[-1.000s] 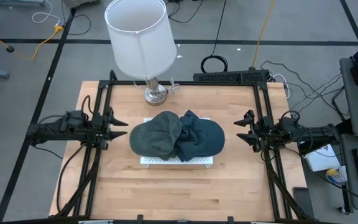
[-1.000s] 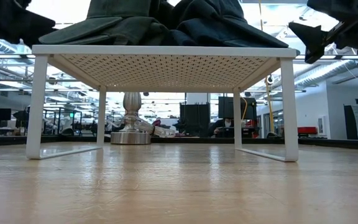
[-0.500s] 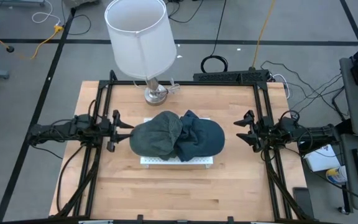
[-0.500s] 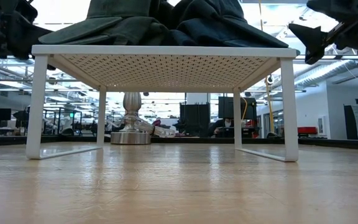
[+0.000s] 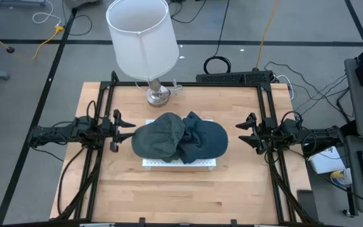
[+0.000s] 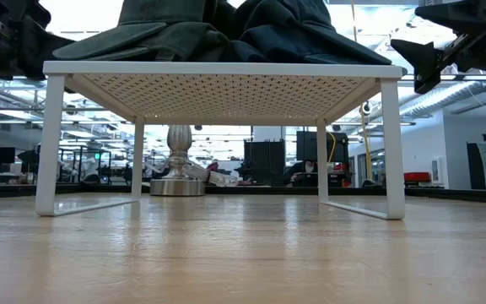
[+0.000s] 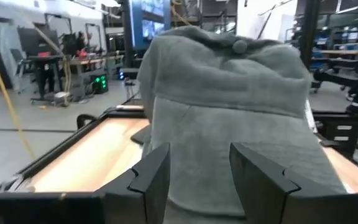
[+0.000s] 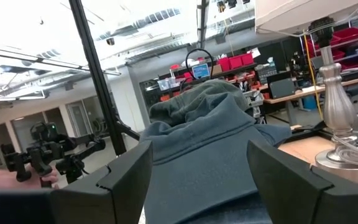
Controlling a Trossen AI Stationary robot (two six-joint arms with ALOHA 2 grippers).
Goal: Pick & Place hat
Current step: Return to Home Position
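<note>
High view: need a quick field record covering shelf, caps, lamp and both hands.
shelf: white perforated metal shelf, mid wooden table
caps: grey-green fabric cap on the left arm's side, dark blue fabric cap on the right arm's side; both on the shelf, touching; how many are stacked cannot be told
lamp: white-shaded lamp with silver base, behind the shelf at the table's far edge
left hand: open, empty, beside the grey-green cap, apart from it
right hand: open, empty, beside the dark blue cap, apart from it

Matt cloth caps [image 5: 178,139], perforated white shelf [image 6: 226,93], smooth wood table [image 5: 169,189]
</note>
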